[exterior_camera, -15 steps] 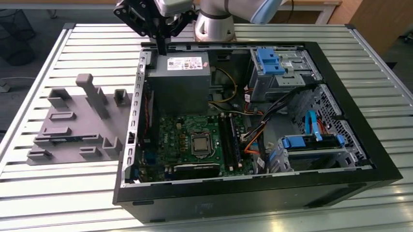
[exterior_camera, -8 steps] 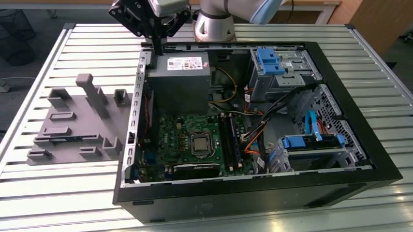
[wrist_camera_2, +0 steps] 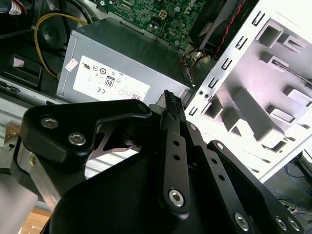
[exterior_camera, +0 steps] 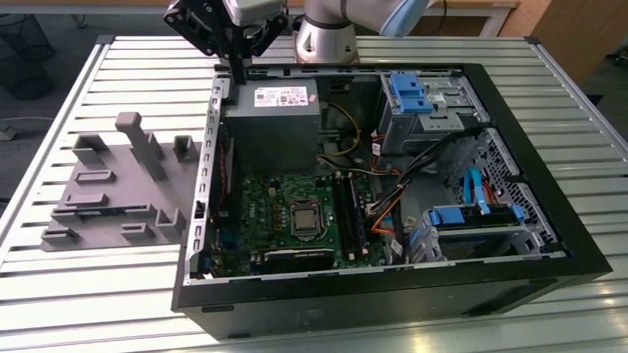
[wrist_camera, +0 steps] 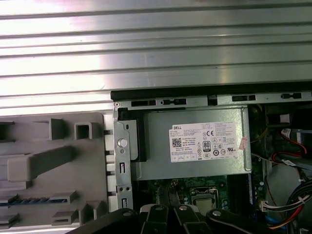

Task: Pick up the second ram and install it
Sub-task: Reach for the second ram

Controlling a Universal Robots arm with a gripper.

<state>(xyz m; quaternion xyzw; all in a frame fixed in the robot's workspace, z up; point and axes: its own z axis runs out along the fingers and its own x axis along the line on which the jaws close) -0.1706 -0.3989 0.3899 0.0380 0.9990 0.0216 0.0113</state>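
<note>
The gripper [exterior_camera: 238,72] hangs with fingers drawn together on nothing, just above the power supply [exterior_camera: 275,121] at a corner of the computer case [exterior_camera: 393,294]. The second ram [wrist_camera: 34,200] sits well apart, beyond the case wall. It is slotted in the grey holder tray [exterior_camera: 128,195], its long axis pointing toward that wall.

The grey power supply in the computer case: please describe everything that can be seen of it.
The power supply is a plain grey box, apparently of sheet metal, with a white printed label on its upward face. It lies flat in a corner of the open computer case, against the case wall, with the green motherboard beside it. A yellow cable curves past one side. The gripper hangs above its outer edge, and no contact is visible.
</note>
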